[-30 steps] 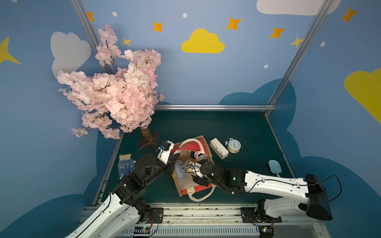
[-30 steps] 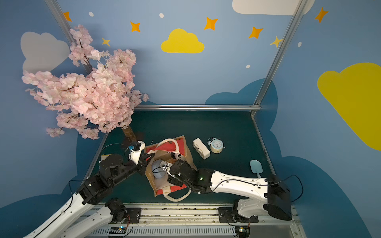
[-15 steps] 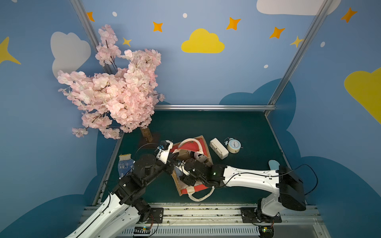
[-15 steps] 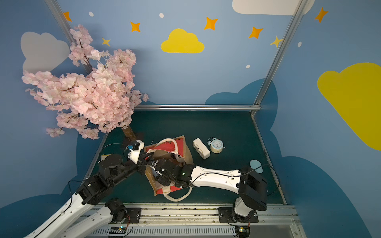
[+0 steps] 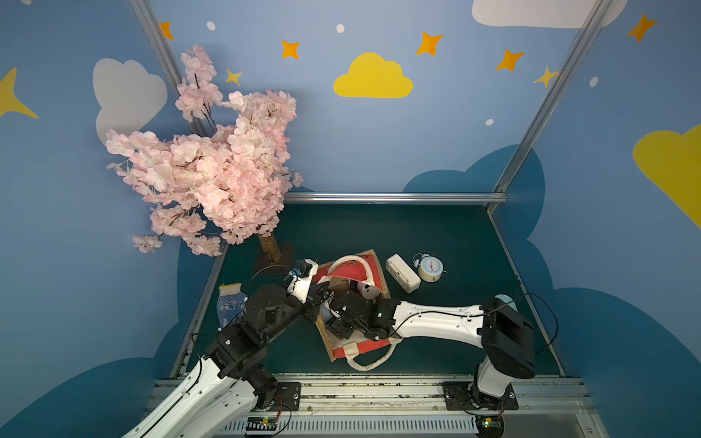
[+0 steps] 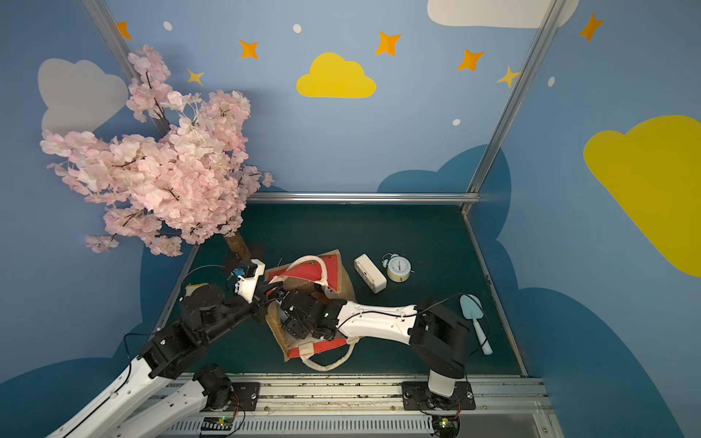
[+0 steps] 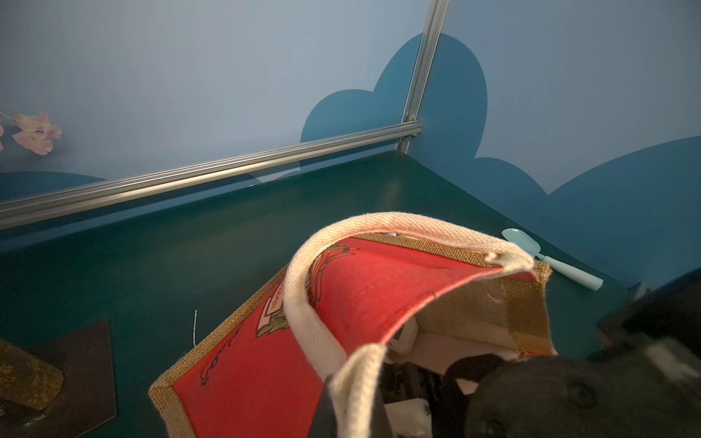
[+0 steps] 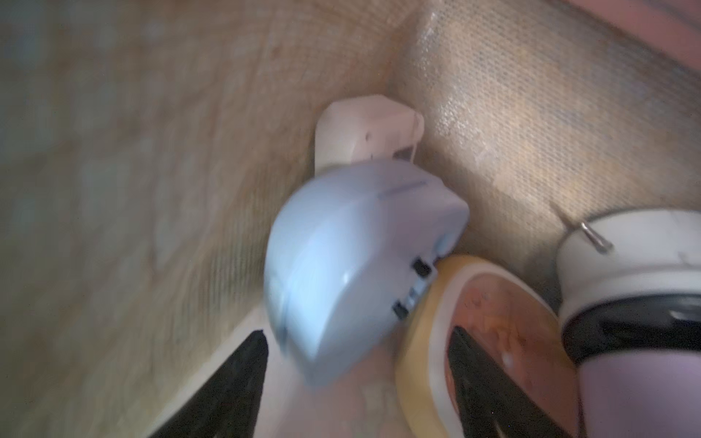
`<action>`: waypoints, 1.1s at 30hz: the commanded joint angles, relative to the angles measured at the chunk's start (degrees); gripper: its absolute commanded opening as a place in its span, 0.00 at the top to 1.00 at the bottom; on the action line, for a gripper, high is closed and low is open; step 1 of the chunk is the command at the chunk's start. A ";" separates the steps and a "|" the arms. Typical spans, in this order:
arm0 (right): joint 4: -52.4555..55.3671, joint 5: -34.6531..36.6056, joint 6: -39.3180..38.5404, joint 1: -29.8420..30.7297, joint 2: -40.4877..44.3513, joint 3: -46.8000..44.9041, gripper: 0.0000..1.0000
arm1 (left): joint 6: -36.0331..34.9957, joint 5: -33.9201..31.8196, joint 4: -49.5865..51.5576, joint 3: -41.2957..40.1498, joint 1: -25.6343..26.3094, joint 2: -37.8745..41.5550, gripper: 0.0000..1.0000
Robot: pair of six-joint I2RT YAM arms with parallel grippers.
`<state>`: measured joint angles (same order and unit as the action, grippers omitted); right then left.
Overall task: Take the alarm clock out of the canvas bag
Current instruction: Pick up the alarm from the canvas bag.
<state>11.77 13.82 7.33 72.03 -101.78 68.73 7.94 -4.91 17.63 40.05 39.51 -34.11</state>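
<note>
Right tool [image 8: 358, 332], jaws wide and empty, straddles the pale blue alarm clock [image 8: 349, 258] deep inside the canvas bag [image 7: 379, 295]; left tool [image 5: 321, 295] pinches its handle. Closing should avoid the tape roll [image 8: 417, 341].

- Dark green table top [image 5: 417, 235].
- Canvas bag [image 5: 373, 265] lies on it, near the front.
- White box [image 5: 403, 273]: just right of the bag's far corner.
- Round twin-bell clock [image 5: 430, 267]: beyond the box from the bag.
- Pale blue trowel [image 6: 474, 320]: well right of the bag.
- Knit glove [image 5: 230, 307]: left of the bag.
- Tree base [image 5: 273, 252]: behind the bag's left.
</note>
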 commanded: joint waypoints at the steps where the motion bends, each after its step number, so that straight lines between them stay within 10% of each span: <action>1: 0.74 -0.64 3.84 -0.94 -3.65 4.34 0.22 | 0.58 1.92 -3.72 1.26 0.40 0.92 0.94; 12: 5.85 4.66 10.06 -3.54 -10.74 10.18 0.21 | 0.58 1.92 -3.14 1.41 0.35 1.15 0.94; 33: -6.33 -1.52 7.67 -6.90 1.89 -4.11 0.75 | -0.47 0.16 -2.43 0.37 0.39 2.71 0.94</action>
<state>7.35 12.45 15.66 66.08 -102.48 65.19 7.73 -4.95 18.46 39.94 39.81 -33.04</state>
